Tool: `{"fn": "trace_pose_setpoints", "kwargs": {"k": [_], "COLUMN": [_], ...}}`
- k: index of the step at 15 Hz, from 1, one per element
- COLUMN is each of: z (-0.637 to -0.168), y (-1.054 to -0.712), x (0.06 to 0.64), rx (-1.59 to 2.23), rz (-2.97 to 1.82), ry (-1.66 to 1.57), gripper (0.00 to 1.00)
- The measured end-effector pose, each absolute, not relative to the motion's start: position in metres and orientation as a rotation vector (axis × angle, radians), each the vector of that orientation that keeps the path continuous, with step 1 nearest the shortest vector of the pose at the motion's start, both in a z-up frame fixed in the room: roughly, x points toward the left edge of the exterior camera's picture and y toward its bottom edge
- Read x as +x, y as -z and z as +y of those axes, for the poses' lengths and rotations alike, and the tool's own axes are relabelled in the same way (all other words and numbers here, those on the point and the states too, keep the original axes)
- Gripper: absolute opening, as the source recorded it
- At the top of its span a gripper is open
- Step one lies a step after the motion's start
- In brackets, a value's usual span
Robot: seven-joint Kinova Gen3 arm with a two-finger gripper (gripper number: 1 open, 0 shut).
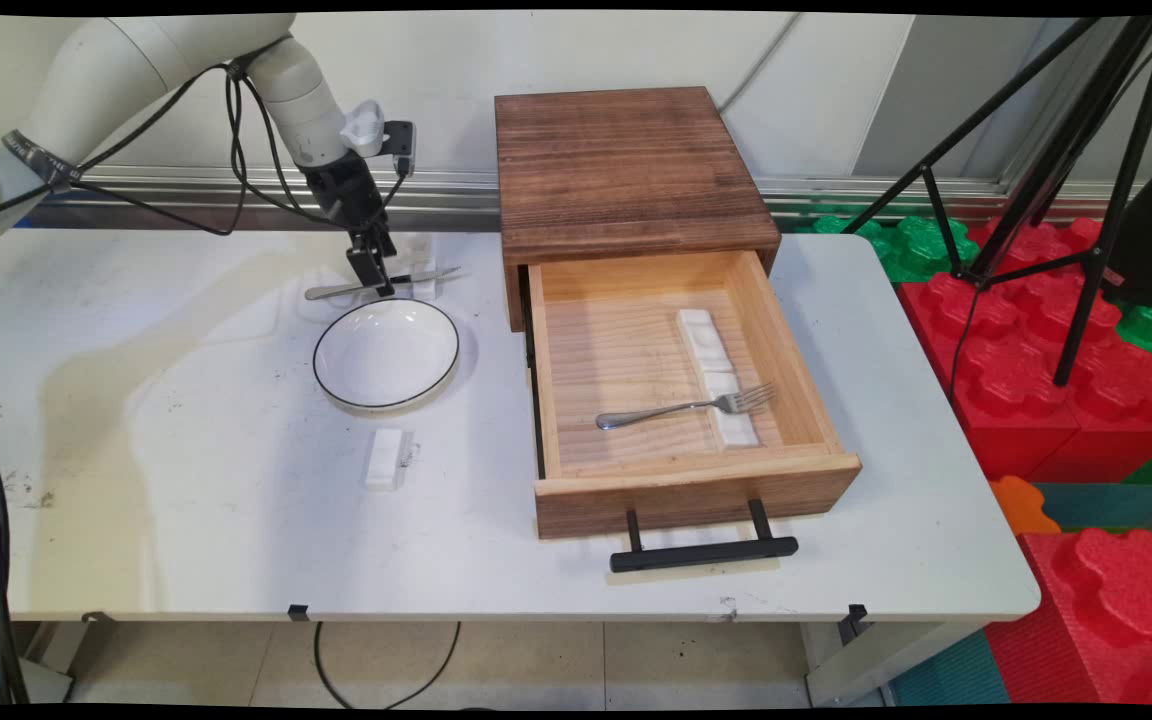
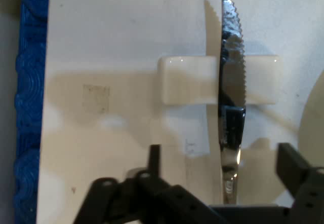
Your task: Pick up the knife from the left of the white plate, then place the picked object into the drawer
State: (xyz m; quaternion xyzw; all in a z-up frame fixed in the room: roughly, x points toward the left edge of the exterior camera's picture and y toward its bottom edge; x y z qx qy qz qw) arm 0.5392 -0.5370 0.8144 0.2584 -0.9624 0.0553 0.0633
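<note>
One knife, one fork, one bowl, one wooden drawer box and three white rests are counted.

A serrated knife lies across a white rest on the white table. The gripper stands spread, one finger on each side of the blade.

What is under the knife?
A small white block lies under the knife, holding its blade up off the white table. The open claw hangs above the handle, covering part of it.
</note>
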Motion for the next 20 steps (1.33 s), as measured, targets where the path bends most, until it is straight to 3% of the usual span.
{"fn": "trace_pose_setpoints", "kwargs": {"k": [1, 13, 20], "z": [-0.537, -0.532, -0.515], "y": [-0.813, -0.816, -0.869], "x": [0.539, 0.541, 0.542], "rx": [0.782, 0.781, 0.899], "rz": [-2.905, -2.89, -2.845], "ry": [-0.164, -0.194, -0.336], "gripper": [0.0, 0.0, 0.0]}}
